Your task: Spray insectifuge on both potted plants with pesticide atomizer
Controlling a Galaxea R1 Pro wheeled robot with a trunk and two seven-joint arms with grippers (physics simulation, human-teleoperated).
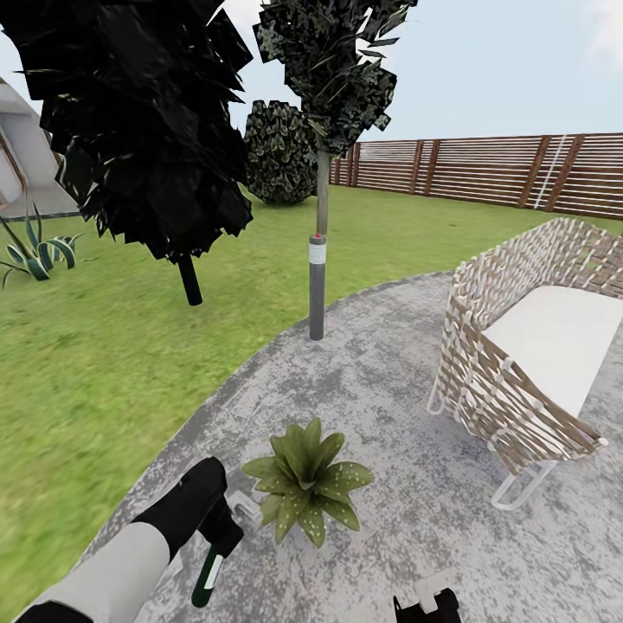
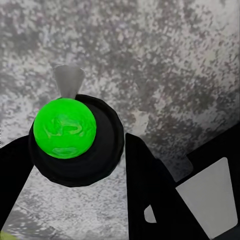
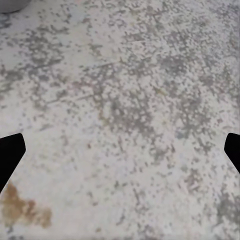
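Nearest to the camera, the left pincer (image 1: 218,528) is pinching the pesticide atomizer (image 1: 208,575), which hangs over the grey stone patio (image 1: 389,381) close to its lawn-side edge, just beside a potted plant (image 1: 307,480) with pale specks on the leaves. From the right wrist, the right pincer (image 3: 120,150) is spread wide above bare stone. A woven chair (image 1: 519,363) stands toward the patio's right edge.
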